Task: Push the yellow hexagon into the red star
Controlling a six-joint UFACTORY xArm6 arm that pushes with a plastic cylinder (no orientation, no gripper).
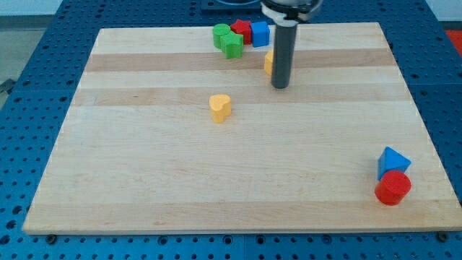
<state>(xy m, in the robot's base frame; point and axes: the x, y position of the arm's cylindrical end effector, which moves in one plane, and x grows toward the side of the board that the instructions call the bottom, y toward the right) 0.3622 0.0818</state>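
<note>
My tip (pixel 281 86) sits on the desk (pixel 144 180) just at the view's right of the yellow hexagon (pixel 268 62), which peeks out behind the rod, near the view's top. There are no jaws on this rig, so no open or closed state to tell. The step in hand looks like the final push: the hexagon lies just below the blue cube (pixel 260 33), with the red star (pixel 240 29) up and left. Next I would come round to its lower right and push up-left (the cube may get in the way).

Count: 2 yellow blocks, counting the yellow heart (pixel 220 107); 2 green blocks (pixel 227 40); 2 blue, with a blue triangle (pixel 392 161); 2 red, with a red cylinder (pixel 393 188)
</note>
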